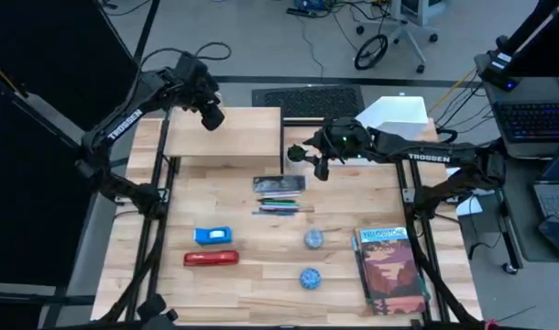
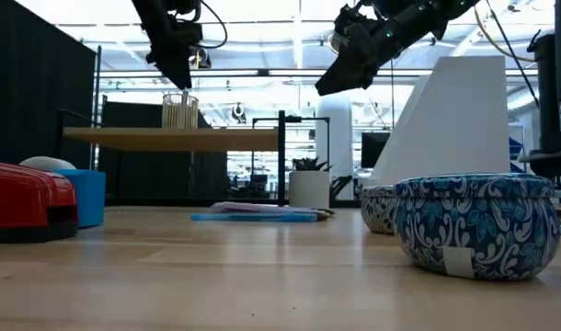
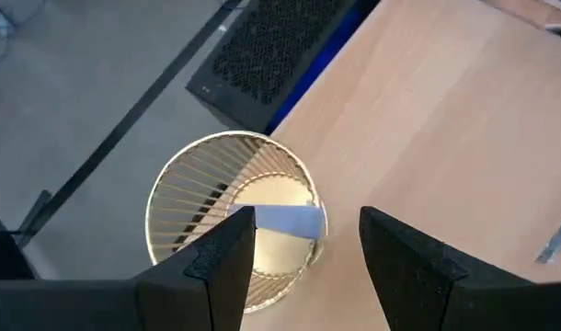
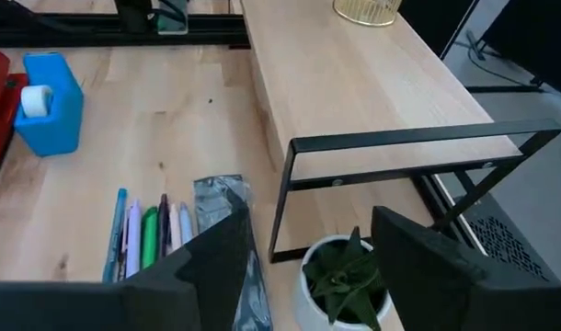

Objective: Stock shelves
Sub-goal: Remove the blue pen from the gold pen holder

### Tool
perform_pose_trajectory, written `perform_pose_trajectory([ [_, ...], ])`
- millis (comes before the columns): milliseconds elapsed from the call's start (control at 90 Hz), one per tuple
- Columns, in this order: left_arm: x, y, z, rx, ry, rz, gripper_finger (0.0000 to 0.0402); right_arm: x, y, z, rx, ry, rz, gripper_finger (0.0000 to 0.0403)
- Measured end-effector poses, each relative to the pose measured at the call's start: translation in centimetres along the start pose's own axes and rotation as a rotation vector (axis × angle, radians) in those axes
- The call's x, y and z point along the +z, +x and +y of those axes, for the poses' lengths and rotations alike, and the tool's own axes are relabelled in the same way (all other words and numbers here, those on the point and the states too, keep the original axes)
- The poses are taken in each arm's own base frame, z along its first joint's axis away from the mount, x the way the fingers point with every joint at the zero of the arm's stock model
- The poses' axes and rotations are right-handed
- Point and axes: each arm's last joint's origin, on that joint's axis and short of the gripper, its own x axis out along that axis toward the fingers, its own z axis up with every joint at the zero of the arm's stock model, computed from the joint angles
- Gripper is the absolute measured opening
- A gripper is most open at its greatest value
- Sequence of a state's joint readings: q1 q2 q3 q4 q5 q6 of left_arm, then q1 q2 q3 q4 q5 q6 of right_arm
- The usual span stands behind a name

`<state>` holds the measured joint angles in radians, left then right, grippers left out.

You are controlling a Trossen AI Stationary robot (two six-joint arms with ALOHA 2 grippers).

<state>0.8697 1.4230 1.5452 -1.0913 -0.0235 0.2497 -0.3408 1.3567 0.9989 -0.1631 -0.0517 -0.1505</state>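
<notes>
Left end effector (image 3: 299, 253) hangs spread over the gold wire cup (image 3: 233, 216) on the light-wood plank shelf (image 1: 223, 136); right end effector (image 4: 303, 253), spread too, sits above the small white potted plant (image 4: 343, 280).

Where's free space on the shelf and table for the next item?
The shelf top is bare except for the wire cup at its back edge under the left gripper. The table is open between the stapler and the bowls. It is crowded around the pens and the plant under the right gripper.

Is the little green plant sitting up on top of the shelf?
No, the plant in its white pot stands on the table beside the shelf.
</notes>
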Motion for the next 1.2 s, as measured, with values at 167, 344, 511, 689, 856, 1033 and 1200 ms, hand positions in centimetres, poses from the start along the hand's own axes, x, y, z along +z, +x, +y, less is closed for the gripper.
perform_pose_trajectory([
  [167,0.07,0.42,0.01,0.002,0.001,0.013,0.0182,0.00,0.00,0.00,0.000,0.000,0.000,0.0208],
  [344,0.05,0.52,0.08,0.010,-0.001,0.021,0.0167,-0.17,0.01,0.03,0.003,0.001,0.017,0.0208],
  [511,0.00,0.52,0.09,0.010,-0.001,0.026,0.0103,-0.16,0.01,0.02,0.003,-0.008,0.016,0.0208],
  [689,0.01,0.52,0.11,0.011,-0.002,0.024,0.0025,-0.15,0.01,0.02,0.002,-0.018,0.015,0.0208],
  [856,0.07,0.43,0.12,0.013,-0.002,0.017,0.0015,-0.15,0.01,0.02,0.002,-0.018,0.015,0.0208],
  [1033,0.01,0.43,0.11,0.012,-0.003,0.022,0.0022,-0.14,0.01,0.02,0.002,-0.018,0.015,0.0208],
  [1200,-0.26,-0.35,0.00,0.009,-0.008,0.012,0.0023,-0.14,0.01,0.02,0.002,-0.015,0.015,0.0208],
])
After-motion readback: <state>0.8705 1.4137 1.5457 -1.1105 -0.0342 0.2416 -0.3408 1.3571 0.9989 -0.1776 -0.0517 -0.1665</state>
